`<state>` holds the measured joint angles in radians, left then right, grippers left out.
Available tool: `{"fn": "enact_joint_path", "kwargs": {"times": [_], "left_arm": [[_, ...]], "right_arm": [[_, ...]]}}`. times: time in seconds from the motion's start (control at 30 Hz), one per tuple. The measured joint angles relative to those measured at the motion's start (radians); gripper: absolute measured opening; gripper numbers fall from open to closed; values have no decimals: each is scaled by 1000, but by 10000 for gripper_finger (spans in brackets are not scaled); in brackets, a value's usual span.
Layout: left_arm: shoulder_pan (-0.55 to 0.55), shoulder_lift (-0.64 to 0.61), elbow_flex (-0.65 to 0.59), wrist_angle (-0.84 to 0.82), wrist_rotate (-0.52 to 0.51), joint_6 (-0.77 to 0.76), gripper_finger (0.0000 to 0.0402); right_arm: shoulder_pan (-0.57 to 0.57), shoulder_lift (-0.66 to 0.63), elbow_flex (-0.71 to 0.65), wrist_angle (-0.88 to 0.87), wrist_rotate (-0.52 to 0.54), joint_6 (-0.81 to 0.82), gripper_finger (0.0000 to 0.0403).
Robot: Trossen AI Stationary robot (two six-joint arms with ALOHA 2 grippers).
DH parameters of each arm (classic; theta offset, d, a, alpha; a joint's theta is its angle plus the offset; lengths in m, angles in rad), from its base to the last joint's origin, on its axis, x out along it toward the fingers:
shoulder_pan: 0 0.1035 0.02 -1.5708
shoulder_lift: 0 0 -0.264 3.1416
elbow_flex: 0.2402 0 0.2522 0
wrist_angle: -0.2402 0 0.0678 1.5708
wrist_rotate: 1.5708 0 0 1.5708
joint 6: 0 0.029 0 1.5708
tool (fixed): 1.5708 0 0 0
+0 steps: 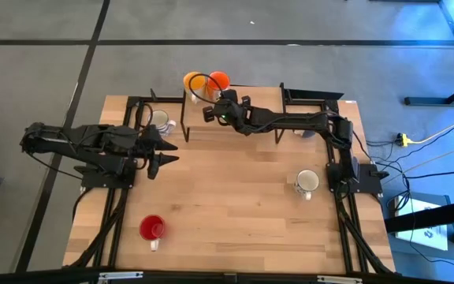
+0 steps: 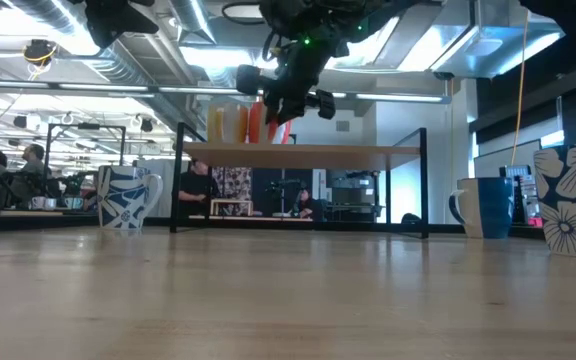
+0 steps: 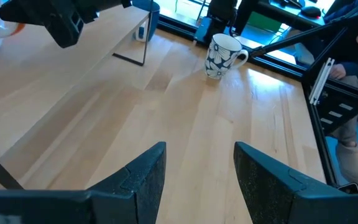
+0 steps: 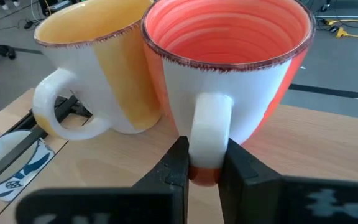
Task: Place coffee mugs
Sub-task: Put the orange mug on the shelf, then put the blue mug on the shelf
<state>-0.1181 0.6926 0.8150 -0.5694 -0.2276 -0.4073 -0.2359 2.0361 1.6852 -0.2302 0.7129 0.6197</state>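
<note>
Right wrist view: the right end effector (image 4: 202,163) is clenched on the handle of the orange mug (image 4: 229,68), which sits upright on the shelf (image 2: 298,152), touching the yellow mug (image 4: 98,74) beside it. In the high view both mugs are seen at the far edge of the counter (image 1: 235,205), with the right arm reaching across to them.

The left end effector (image 3: 197,177) is released and holds nothing; it hangs over the left side of the counter, near the patterned mug (image 1: 161,120) by the shelf post.

Mugs not yet placed: red mug (image 1: 152,228) at the near left, the patterned mug by the shelf post, a second patterned mug (image 1: 307,183) on the right, blue mug (image 2: 486,207) seen in the low view on the right.

Step in hand, as judged: orange mug set on the shelf, release not yet done. Whether the base is fully seated cannot be told from the frames.

Next move calls for opening the fingers and a straight pull back off the handle, without sideways drag, since the yellow mug is in contact and could be pushed. After that, one of the four loose mugs is to be fetched.
</note>
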Motion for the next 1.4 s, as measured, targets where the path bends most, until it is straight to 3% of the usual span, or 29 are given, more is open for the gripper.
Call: {"fn": "enact_joint_path", "kwargs": {"times": [0.13, 0.37, 0.53, 1.17, 1.4], "left_arm": [[0, 0, 0, 0, 0, 0, 183], [0, 0, 0, 0, 0, 0, 183], [0, 0, 0, 0, 0, 0, 183], [0, 0, 0, -1, 0, 0, 183], [0, 0, 0, -3, 5, -1, 183]], "right_arm": [[0, 0, 0, -1, -7, 0, 38], [0, 3, 0, 1, -17, 1, 133], [1, 3, 0, 3, -18, 1, 167], [41, -87, -2, -30, -3, -80, 202], [93, -232, -1, -155, -100, -127, 202]]}}
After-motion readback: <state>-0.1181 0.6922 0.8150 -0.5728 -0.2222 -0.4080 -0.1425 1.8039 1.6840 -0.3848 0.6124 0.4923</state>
